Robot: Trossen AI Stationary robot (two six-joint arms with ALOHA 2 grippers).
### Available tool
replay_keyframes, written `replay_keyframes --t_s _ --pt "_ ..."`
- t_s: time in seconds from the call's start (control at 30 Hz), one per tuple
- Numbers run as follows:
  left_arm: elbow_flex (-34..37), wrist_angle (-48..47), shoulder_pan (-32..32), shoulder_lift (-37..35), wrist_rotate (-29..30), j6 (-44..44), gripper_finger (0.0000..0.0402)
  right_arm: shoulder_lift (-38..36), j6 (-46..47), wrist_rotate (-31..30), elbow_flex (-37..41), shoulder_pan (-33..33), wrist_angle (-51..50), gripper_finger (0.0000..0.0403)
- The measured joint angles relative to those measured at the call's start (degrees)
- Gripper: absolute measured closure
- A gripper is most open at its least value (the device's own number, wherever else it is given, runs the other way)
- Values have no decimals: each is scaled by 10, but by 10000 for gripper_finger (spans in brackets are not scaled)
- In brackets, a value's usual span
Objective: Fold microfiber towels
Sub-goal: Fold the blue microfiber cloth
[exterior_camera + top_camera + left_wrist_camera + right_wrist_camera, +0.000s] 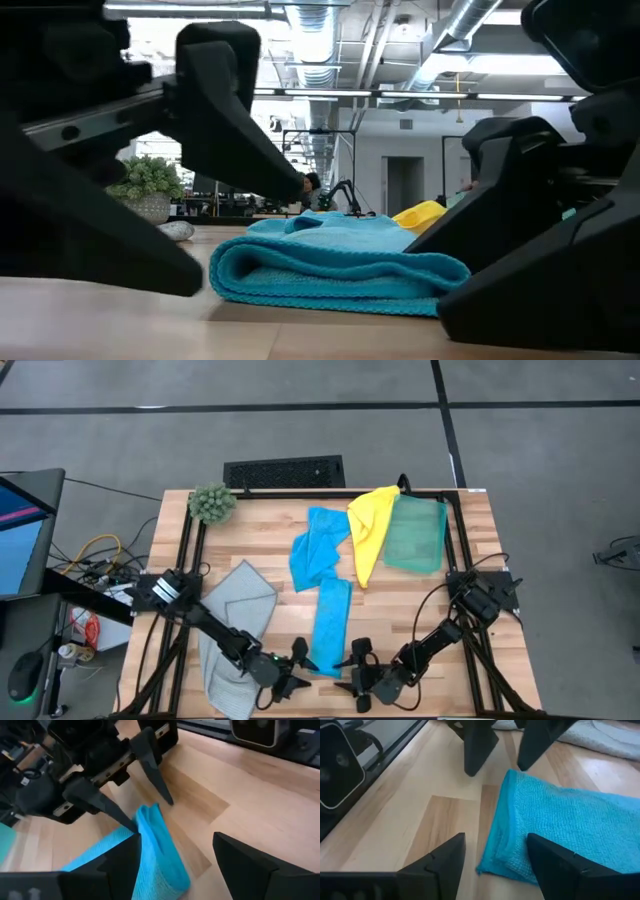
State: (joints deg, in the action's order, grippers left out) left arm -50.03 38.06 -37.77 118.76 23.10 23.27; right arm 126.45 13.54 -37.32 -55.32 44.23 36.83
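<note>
The long bright blue microfiber towel [331,623] lies folded into a strip on the wooden table [470,550], its long axis running near to far. Its near end sits between the left hand [296,673] and right hand [358,677], both spread wide and empty, about equally close.

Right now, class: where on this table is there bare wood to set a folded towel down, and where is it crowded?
Bare wood lies between the plant and the crumpled blue towel, and below the teal towel. The front edge is crowded: both open grippers flank the folded blue towel.
</note>
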Motion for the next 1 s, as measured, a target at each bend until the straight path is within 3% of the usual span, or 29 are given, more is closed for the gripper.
replay_keyframes --t_s 0.23,0.33,0.53,0.8,1.0 --pt "-2 -79 35 -1 -18 -99 212 1 6 -7 0 4 -10 174" --pt "-2 -88 45 -2 -57 -99 238 2 11 -5 0 4 -10 183" --pt "-2 -91 40 -2 -61 -81 289 2 20 -10 0 3 -11 205" --pt "0 -74 29 1 -47 -119 384 3 32 -22 2 4 -15 321" --pt "-18 -120 14 -23 8 -119 388 -23 27 -16 4 6 -29 390"
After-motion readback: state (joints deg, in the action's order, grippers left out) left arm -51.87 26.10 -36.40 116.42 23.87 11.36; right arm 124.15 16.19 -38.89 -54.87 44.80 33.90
